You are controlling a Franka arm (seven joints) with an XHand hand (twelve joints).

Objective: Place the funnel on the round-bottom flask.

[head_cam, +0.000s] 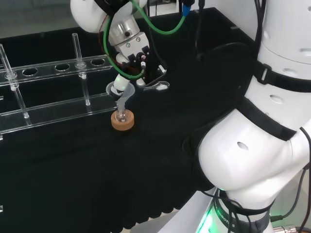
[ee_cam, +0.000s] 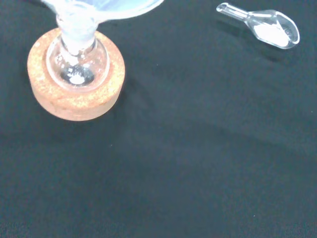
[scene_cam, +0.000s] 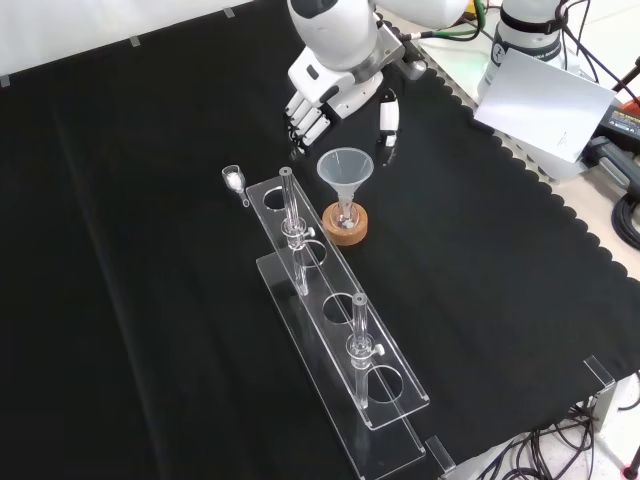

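Front view, left to right: black cloth (scene_cam: 130,300), matte, scalloped along its right edge; small clear scoop (scene_cam: 235,181) with a little white powder in its bowl, lying flat near the rack's far end; clear acrylic rack (scene_cam: 335,330) of two tiers, long and narrow, its upper plate pierced with round holes, two slim upright posts rising from it; hand (scene_cam: 318,108), black and white, above and behind the funnel and apart from it, fingers hanging down side by side and only slightly bent, thumb held off to the right, grasping nothing.

Funnel (scene_cam: 345,172): translucent plastic, conical, wide mouth upward, stem seated in the neck of the round-bottom flask (scene_cam: 345,214); it tilts slightly in the head view.

Flask: clear glass, spherical, sitting in a cork ring (scene_cam: 345,227), tan, granular, round; the ring rests on the cloth just right of the rack.
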